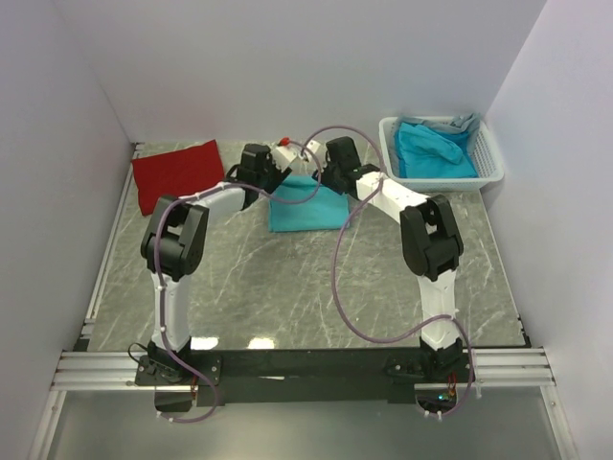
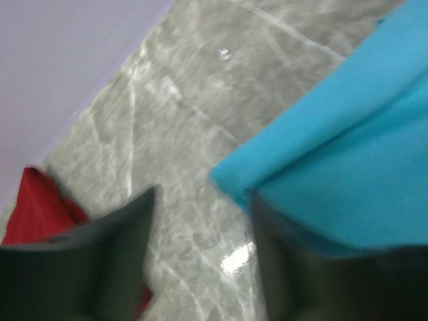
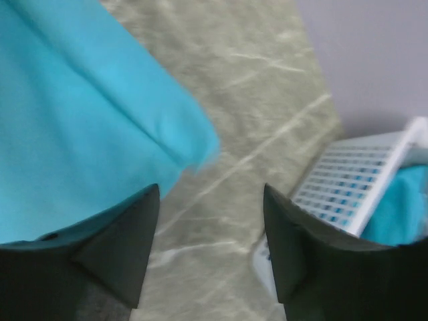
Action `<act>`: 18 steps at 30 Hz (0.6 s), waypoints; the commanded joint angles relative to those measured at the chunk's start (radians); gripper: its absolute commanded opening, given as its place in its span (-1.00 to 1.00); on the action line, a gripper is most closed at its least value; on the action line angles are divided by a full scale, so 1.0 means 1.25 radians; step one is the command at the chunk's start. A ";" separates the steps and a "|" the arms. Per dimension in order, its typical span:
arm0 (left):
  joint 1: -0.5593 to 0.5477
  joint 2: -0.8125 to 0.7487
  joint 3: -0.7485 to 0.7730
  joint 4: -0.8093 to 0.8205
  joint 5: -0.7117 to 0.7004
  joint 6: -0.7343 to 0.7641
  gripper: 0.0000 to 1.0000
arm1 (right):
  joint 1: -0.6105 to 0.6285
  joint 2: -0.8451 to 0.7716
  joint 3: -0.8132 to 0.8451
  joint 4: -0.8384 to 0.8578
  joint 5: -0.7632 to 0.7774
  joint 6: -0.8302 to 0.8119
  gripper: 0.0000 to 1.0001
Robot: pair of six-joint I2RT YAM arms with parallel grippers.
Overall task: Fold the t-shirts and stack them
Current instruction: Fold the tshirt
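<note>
Light in the overhead view is bright, even and comes from above. The grey marble-patterned tabletop [image 1: 287, 287] carries only faint, soft-edged shadows close under the arms, and detail stays sharp.

The left wrist view is smeared throughout. The stone's veins streak, and the turquoise-blue cloth t-shirt [image 2: 348, 154] at 3 o'clock has a fuzzy edge. A small white glint sits at 12 o'clock and a larger patch of glare at 6 o'clock. The left gripper's black fingers [image 2: 107, 267] are dark, featureless and out of focus.

The right wrist view is equally soft. The shirt's edge dissolves near the centre, and the white slatted plastic basket [image 3: 354, 187] at 4 o'clock is blurred, its grid barely readable. The right gripper's black fingers [image 3: 114, 254] are underexposed silhouettes.
</note>
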 commanded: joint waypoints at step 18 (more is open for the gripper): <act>0.135 -0.194 0.144 -0.361 0.249 -0.693 0.99 | -0.066 -0.314 -0.103 -0.229 -0.579 0.231 0.40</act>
